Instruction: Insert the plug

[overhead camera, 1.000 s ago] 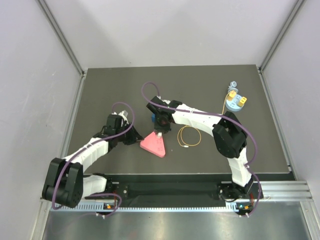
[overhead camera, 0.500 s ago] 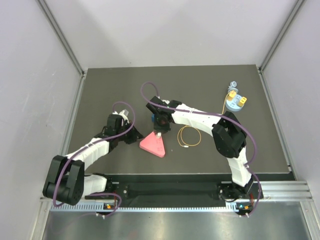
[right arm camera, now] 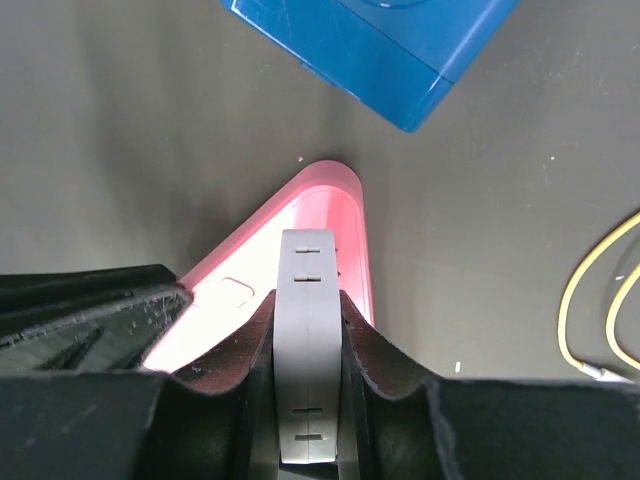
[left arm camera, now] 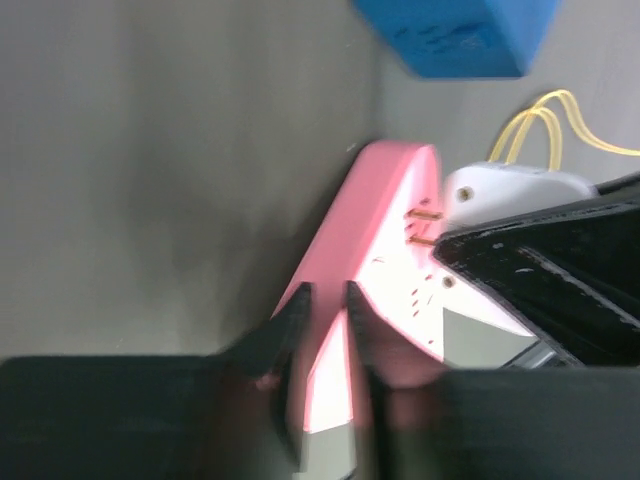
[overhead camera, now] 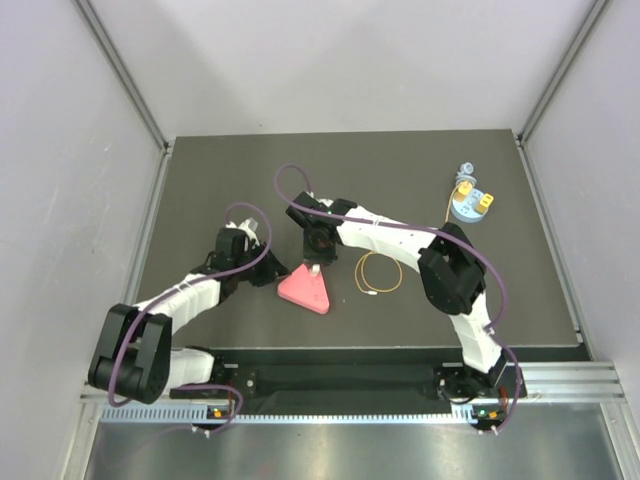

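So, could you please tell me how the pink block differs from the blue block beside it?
The pink block is a rounded-corner triangle; the blue block shows straight edges and a sharp corner. The left gripper straddles the pink block's edge; nothing in view touches the blue block. Both lie on the dark table, apart.
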Controlling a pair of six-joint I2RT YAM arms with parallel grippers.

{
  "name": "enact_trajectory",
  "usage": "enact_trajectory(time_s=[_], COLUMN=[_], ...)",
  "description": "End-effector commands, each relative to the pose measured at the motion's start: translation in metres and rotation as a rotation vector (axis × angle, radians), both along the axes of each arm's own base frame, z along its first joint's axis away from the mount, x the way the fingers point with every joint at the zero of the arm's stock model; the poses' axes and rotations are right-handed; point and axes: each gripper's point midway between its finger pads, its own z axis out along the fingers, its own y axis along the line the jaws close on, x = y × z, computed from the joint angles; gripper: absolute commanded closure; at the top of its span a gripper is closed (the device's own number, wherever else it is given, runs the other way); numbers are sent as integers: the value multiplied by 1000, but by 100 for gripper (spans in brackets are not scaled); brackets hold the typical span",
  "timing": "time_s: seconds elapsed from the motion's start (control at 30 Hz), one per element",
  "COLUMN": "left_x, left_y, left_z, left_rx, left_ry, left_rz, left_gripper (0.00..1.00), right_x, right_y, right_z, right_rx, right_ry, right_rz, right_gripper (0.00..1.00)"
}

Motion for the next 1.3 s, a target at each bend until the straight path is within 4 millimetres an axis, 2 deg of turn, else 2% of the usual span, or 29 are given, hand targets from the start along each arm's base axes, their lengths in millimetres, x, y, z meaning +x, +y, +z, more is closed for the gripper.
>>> enact_trajectory(time_s=[0.0, 0.03, 0.1, 0.13, 0.27, 0.4, 0.53, 0.6, 0.77, 0.87, 1.03, 1.27], left_x=[-15, -12, -5, -10, -27, -46, -46, -45, -44, -38, -35, -39], left_y=[15, 20, 24, 26, 22, 22, 27, 30, 28, 20, 16, 8], left_z=[-6, -1, 18, 18, 23, 8, 1, -5, -16, -10, -10, -14], left_rx=[120, 149, 171, 184, 143, 116, 134, 148, 125, 75, 62, 19], left_ry=[93, 81, 36, 55, 71, 102, 112, 118, 115, 71, 66, 80], left_rz=[-3, 12, 17, 16, -13, -13, 21, 39, 49, 35, 22, -6], left_gripper=[72, 62, 57, 52, 50, 48, 47, 42, 41, 43, 55, 81], right_x=[-4, -4, -5, -6, -6, -5, -5, -6, -5, -3, -2, -1], right_y=[0, -1, -5, -5, -11, -13, -12, -14, -14, -12, -10, -9], right_z=[-7, -7, -9, -9, -11, -14, -14, -15, -15, -13, -9, -1], right_rx=[-32, -32, -35, -33, -32, -28, -23, -26, -18, -6, -2, 16], right_ry=[-14, -16, -15, -14, -16, -17, -21, -20, -25, -31, -39, -47], right_rz=[-4, -6, -8, -7, -11, -13, -3, -5, -6, -3, 4, 1], right_gripper=[100, 100, 100, 100, 100, 100, 100, 100, 100, 100, 100, 100])
